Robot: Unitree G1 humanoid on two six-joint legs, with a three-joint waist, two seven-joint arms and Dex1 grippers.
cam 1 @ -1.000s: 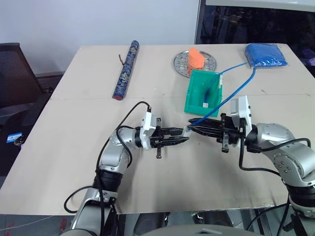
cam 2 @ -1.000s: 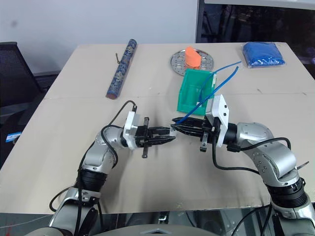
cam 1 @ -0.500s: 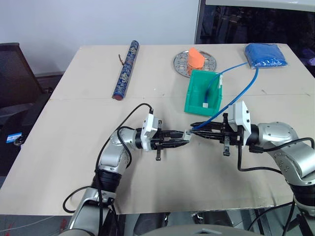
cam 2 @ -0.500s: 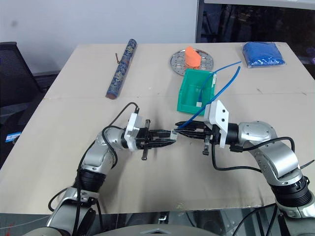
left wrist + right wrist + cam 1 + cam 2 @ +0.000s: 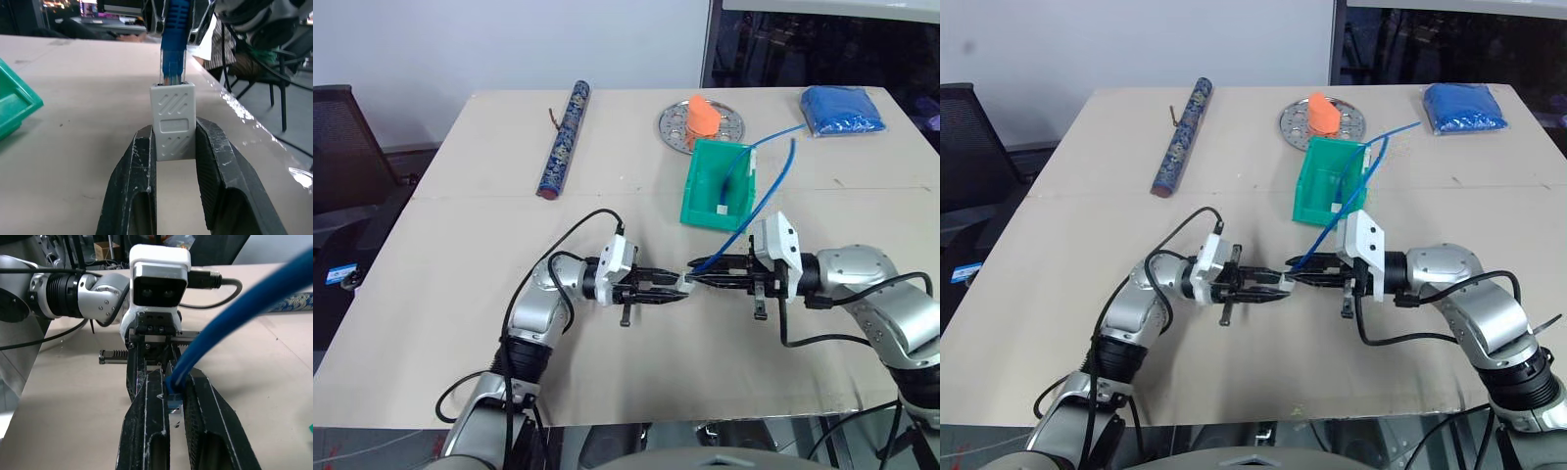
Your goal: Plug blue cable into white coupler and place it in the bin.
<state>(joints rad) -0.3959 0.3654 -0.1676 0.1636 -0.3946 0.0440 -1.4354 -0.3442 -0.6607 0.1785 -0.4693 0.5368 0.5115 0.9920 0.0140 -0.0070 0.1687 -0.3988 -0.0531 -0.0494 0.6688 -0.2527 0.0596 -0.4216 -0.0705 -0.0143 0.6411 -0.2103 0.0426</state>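
Blue cable [image 5: 773, 191] pinched in right hand [image 5: 697, 279], white coupler [image 5: 172, 121] clamped in left hand [image 5: 677, 289], teal bin [image 5: 700, 196] behind.

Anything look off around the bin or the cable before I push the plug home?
One oddity: a second blue cable arches over the bin rim, its plug end already lying inside. The held plug meets the white coupler squarely. Nothing spilled or damaged.

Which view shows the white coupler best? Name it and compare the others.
The left wrist view: the white coupler sits close up between the left tool's fingers, the blue cable's plug at its socket. Both eye views show a small white speck between the tools. The right wrist view mostly hides it behind the right tool.
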